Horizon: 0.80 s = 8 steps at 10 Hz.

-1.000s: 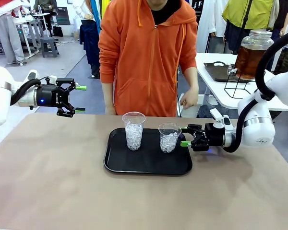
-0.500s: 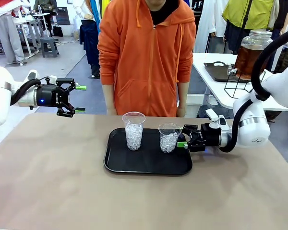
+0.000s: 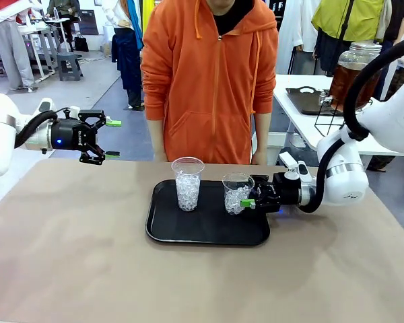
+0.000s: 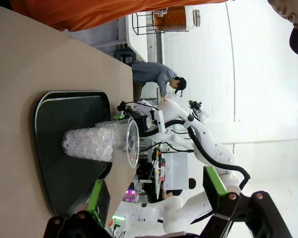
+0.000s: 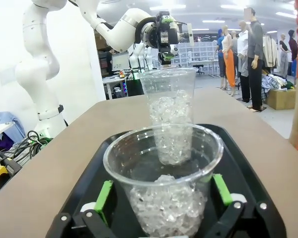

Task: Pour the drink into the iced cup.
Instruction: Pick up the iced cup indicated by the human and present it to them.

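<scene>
Two clear cups of ice stand on a black tray (image 3: 202,232): a taller cup (image 3: 188,183) on the left and a shorter cup (image 3: 237,194) on the right. My right gripper (image 3: 246,200) is open and level with the table. In the right wrist view its green pads (image 5: 104,195) flank the shorter cup (image 5: 164,163), with the taller cup (image 5: 170,109) behind. I cannot tell whether the pads touch the cup. My left gripper (image 3: 113,138) hangs open and empty above the table's far left edge. The amber drink fills a lidded glass jar (image 3: 353,77) on a white side table at the back right.
A person in an orange hoodie (image 3: 212,81) stands at the far edge, behind the tray. The left wrist view shows the taller cup (image 4: 99,144), the tray (image 4: 59,163) and the jar (image 4: 176,17) beyond its open gripper (image 4: 155,186). Bare brown tabletop (image 3: 67,256) surrounds the tray.
My right gripper has slid left along the table until its fingers stand on either side of the shorter cup. The person's hand has left the table edge. My left arm has not moved.
</scene>
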Available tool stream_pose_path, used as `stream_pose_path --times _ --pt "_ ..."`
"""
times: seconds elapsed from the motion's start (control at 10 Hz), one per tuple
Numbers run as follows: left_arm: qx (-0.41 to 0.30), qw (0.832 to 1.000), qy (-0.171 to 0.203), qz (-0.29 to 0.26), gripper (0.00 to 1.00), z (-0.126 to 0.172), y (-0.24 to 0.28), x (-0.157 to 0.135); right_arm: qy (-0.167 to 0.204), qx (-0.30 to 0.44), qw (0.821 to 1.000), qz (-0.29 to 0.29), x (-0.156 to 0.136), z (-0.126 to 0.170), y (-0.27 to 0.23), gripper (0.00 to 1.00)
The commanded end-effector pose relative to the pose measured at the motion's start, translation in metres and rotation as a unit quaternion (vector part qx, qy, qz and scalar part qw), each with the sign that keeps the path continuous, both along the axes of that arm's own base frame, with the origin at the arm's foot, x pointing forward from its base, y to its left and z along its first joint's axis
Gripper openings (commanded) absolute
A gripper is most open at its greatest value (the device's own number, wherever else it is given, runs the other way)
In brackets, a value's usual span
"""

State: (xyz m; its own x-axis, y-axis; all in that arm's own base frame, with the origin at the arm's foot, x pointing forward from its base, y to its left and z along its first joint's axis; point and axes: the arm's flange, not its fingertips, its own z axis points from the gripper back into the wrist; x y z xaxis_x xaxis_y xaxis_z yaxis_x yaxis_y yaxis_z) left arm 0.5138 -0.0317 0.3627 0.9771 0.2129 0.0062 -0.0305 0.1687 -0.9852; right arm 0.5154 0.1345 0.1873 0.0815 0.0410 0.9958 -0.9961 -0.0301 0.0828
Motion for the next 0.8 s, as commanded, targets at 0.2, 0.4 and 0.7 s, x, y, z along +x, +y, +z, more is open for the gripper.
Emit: stream_pose_path --times 0.2,0.4,0.7 --pt "-0.001 1.0 -0.006 0.002 1.0 0.0007 -0.0003 -0.0001 0.033 -0.011 0.999 0.012 0.0094 0.0007 0.0183 1.0" --pt "-0.001 1.0 -0.006 0.002 1.0 0.0007 -0.0003 -0.0001 0.037 -0.012 0.999 0.015 0.0058 0.0048 0.0138 0.8" --pt "-0.001 1.0 -0.006 0.002 1.0 0.0007 -0.0003 -0.0001 0.029 -0.008 0.999 0.015 0.004 0.0087 0.0144 0.8"
